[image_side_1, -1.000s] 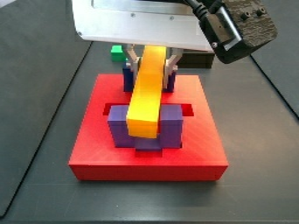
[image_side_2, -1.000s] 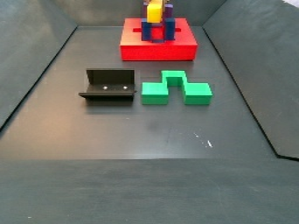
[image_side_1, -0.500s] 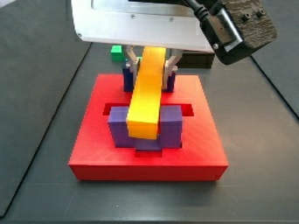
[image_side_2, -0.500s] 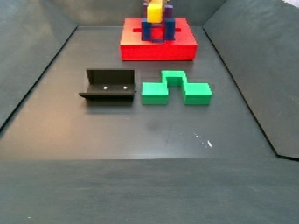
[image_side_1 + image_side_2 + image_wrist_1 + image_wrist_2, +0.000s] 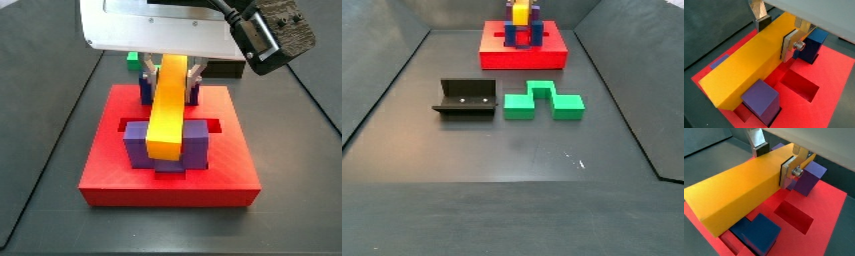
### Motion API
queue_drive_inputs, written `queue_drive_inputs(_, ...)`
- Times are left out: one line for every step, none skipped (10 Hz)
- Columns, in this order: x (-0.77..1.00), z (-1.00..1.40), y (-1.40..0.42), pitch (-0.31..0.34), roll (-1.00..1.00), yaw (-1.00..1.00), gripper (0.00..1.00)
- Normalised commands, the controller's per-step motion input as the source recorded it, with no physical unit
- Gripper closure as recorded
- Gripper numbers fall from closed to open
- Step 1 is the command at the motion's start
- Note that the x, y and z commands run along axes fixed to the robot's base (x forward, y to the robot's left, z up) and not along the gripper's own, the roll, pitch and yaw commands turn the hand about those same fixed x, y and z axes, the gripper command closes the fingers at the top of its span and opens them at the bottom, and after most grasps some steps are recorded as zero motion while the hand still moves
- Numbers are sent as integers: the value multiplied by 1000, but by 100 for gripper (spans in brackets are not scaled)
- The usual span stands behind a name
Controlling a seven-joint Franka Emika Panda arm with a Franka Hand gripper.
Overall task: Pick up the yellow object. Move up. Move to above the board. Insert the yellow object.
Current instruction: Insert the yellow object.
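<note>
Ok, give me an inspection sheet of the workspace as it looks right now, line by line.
Surface: dark floor, a few pale specks.
Yellow object: yellow bar lying between the posts over the board, tilted; not seated flat as far as visible.
Clutter: green stepped block beside the fixture, apart from the board.
Gripper: gripper over the board, fingers clamped on the bar's sides.
Cables: dark cable on the wrist housing.
Surroundings: dark enclosure walls.

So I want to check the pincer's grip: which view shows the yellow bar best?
A wrist view: the yellow bar fills it, pincer plates clamping its sides. A side view shows it between posts; the far one only its end.
</note>
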Motion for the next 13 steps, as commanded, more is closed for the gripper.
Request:
queue_drive_inputs(37, -94, 0, 150, 94, -209, 100)
queue_drive_inputs(71, -100, 0, 130, 54, -80, 100)
queue_drive_inputs(0, -66, 60, 43, 0, 0, 100)
queue_drive_inputs(0, 0, 0, 37, 0, 23, 100)
queue_drive_inputs(0, 143, 0, 57, 1, 43, 100)
queue_drive_inputs(-66, 229, 0, 74, 31, -17, 100)
queue_drive_inputs(0, 440, -6, 140, 51, -34, 100)
queue_drive_inputs(-26, 397, -6, 139, 66, -51, 100)
queue_drive_inputs(-31, 203, -43, 143, 116, -34, 100)
queue_drive_inputs(0, -71, 0, 116, 163, 0, 100)
queue_drive_inputs(0, -297, 0, 124, 164, 17, 100)
queue_drive_inputs(0, -374, 0, 124, 194, 100, 100)
queue_drive_inputs(0, -351, 0, 119, 201, 163, 100)
